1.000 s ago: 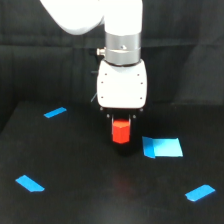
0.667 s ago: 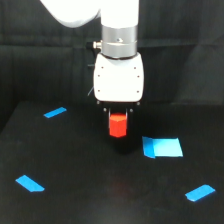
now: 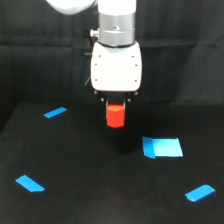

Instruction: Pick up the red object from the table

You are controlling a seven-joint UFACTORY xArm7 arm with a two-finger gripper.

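Note:
The red object [image 3: 115,115], a small red-orange chunky block, hangs just under the white gripper head, well above the black table [image 3: 100,180]. My gripper [image 3: 115,111] is shut on it; the dark fingers are hard to make out against the black backdrop. The block's lower end sticks out below the head. The arm rises straight up out of the top of the exterior view.
A flat blue rectangle [image 3: 161,147] lies on the table to the exterior view's right of the block. Blue strips lie at the back left [image 3: 55,112], front left [image 3: 30,183] and front right [image 3: 199,192]. A black curtain hangs behind.
The gripper has risen with the red object held in it, lifting it higher off the table.

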